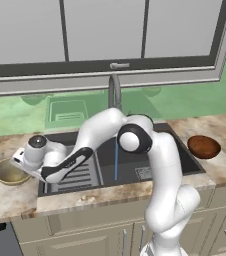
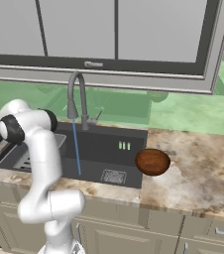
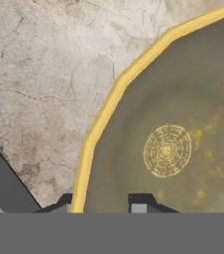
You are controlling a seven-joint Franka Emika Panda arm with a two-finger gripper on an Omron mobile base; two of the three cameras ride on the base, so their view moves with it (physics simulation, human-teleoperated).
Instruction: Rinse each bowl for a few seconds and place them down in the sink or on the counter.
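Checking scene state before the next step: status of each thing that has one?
olive-gold bowl: upright on the counter left of the sink, its rim between the fingertips
reddish-brown bowl: on the counter right of the sink, untouched
faucet: running, stream falling into the sink
gripper: jaws astride the olive-gold bowl's rim; clamped or released, cannot tell
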